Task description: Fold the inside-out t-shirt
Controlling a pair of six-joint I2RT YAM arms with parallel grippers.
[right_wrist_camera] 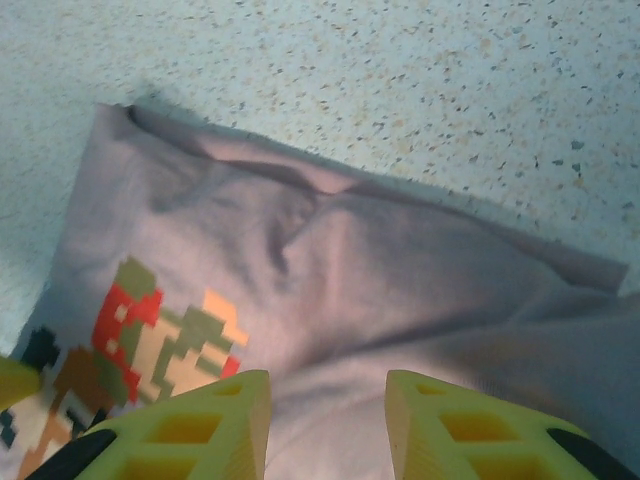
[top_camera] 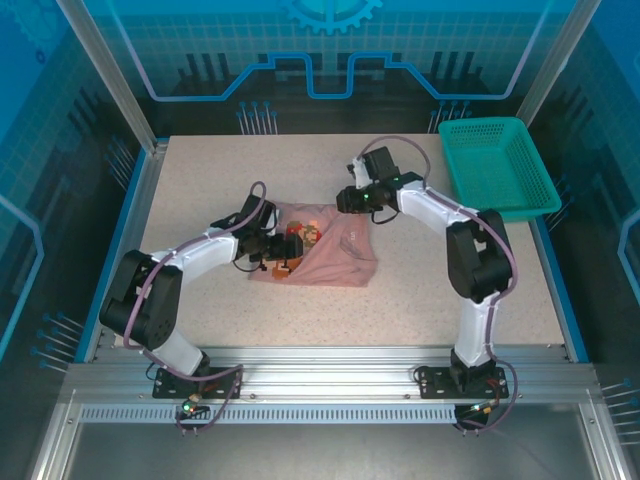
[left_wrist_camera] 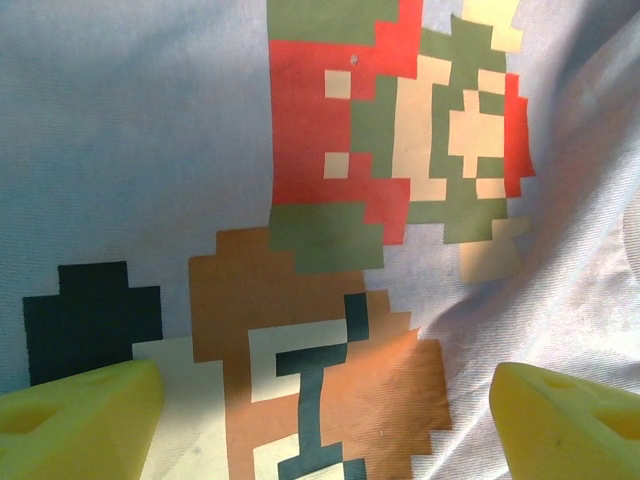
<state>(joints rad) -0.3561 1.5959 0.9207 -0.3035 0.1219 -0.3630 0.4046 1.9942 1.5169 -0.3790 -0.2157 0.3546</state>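
Left gripper (left_wrist_camera: 325, 425) and right gripper (right_wrist_camera: 328, 420) stood open, empty, above the t-shirt (right_wrist_camera: 400, 270). Closing there risked pinching extra layers beneath the jaws.

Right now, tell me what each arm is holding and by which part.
Nothing held: both pairs of jaws stand open over the t-shirt, pinching no cloth.

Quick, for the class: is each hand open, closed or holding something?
Left hand: open wide over the shirt, holding nothing.
Right hand: partly open over the shirt, holding nothing.
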